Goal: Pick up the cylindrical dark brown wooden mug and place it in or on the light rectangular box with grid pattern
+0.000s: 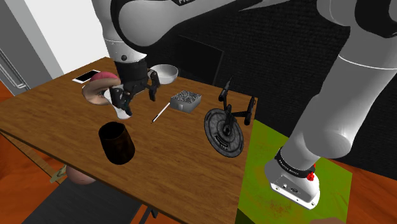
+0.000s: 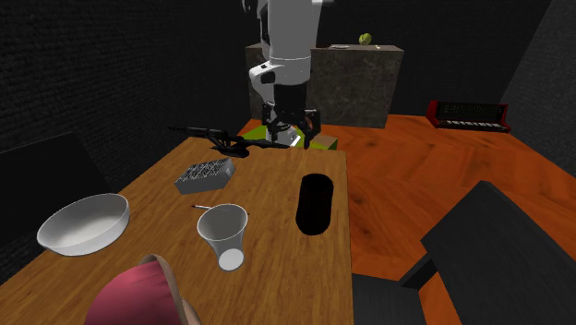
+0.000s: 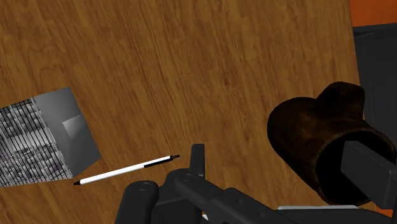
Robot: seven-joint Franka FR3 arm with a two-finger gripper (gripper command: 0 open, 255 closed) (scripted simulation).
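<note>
A dark brown mug (image 1: pixel 116 143) stands upright near the table's front edge in the shoulder view, and it is nearly black in the second exterior view (image 2: pixel 315 203). My gripper (image 1: pixel 137 100) hangs open above the table, behind and higher than the mug, holding nothing. In the wrist view the mug (image 3: pixel 318 137) lies below, between the spread fingers and close to one fingertip (image 3: pixel 368 169). The light box with a grid top (image 1: pixel 185 100) sits further along the table, past a white pen (image 1: pixel 159 113). From the hand, the box (image 3: pixel 41 140) is beyond the other finger.
A white bowl (image 1: pixel 164 73), a pink-and-beige mug (image 1: pixel 98 86) and a phone (image 1: pixel 87 76) sit at the back. A dark grey model starship with a disc-shaped hull (image 1: pixel 224 132) is near the table's end. The second exterior view adds a clear cup (image 2: pixel 224 235) and a dark chair (image 2: pixel 489 254).
</note>
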